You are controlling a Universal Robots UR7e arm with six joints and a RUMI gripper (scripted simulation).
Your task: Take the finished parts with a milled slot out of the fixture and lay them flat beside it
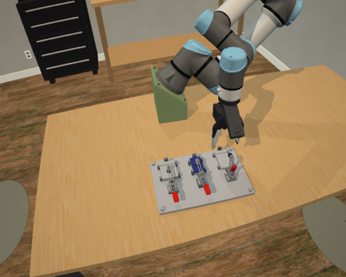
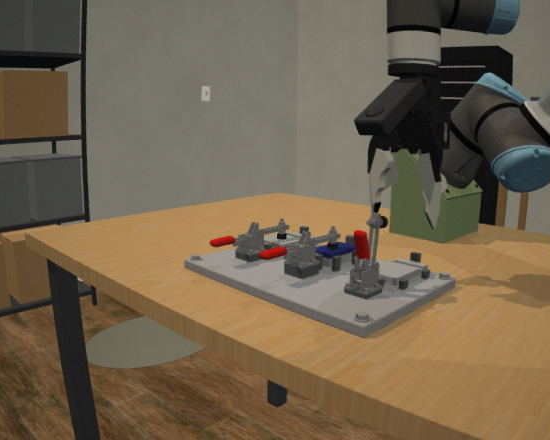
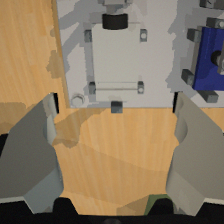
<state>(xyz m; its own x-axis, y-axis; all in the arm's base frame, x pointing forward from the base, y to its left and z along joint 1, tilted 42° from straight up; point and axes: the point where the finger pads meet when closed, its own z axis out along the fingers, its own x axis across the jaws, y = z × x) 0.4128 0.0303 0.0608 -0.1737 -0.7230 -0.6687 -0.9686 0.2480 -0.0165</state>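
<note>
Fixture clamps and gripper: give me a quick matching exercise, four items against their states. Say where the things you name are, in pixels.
1. clamp at the blue blank [image 1: 196,164] [image 2: 336,250] [image 3: 204,60]
2. clamp with the raised arm [image 1: 231,174] [image 2: 364,280]
3. gripper [image 1: 225,145] [image 2: 406,216] [image 3: 115,93]
4. green pedestal [image 1: 172,108] [image 2: 459,215]

A. fingers apart, nothing between them
B. arm down on the part
C. behind the fixture, under the arm's base
D. handle upright, off its part

Pairs: 1-B, 2-D, 3-A, 4-C
</note>
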